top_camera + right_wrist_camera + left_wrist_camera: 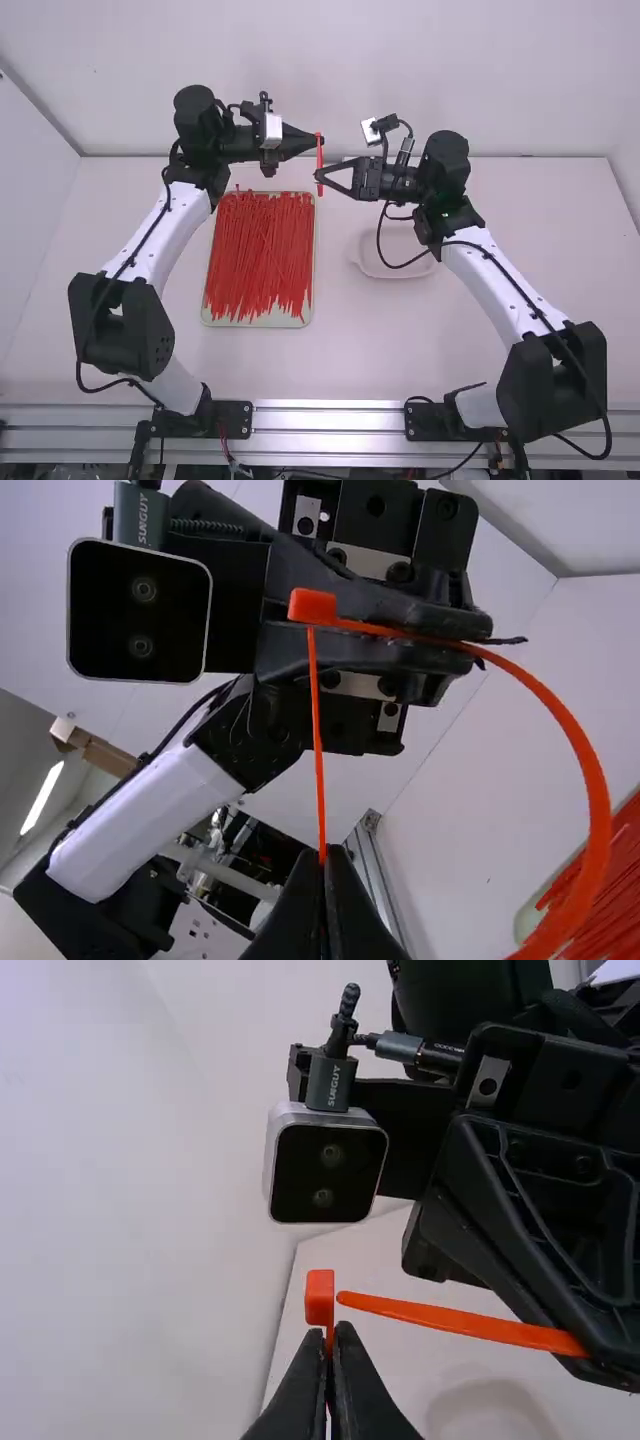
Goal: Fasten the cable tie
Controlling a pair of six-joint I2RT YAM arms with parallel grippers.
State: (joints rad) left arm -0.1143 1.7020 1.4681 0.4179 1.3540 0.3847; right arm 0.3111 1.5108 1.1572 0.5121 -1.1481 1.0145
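Two white robot arms rise from the near edge of a white worktop [420, 340]. At about 9 o'clock from the worktop's middle lies a flat tray [256, 324] heaped with loose red ties [260, 255], their long axes running 6 to 12 o'clock. At about 3 o'clock sits a shallow white dish [385, 268].

Farther back, at 12 o'clock and raised above the worktop, the two grippers meet tip to tip. The left gripper [308, 145] points toward 3 o'clock and the right gripper [322, 180] toward 9 o'clock.

Between them is one red cable tie [318, 165], its visible length running 12 to 6 o'clock in the high view.

The left fingers [300, 1390] are clenched on the strap just beside the square head [320, 1297]. The right fingers [300, 910] are clenched on a straight stretch of strap [316, 740] that runs to the head. A second stretch [590, 780] bows out in a wide arc from the left fingers. Whether the tail passes through the head cannot be told.
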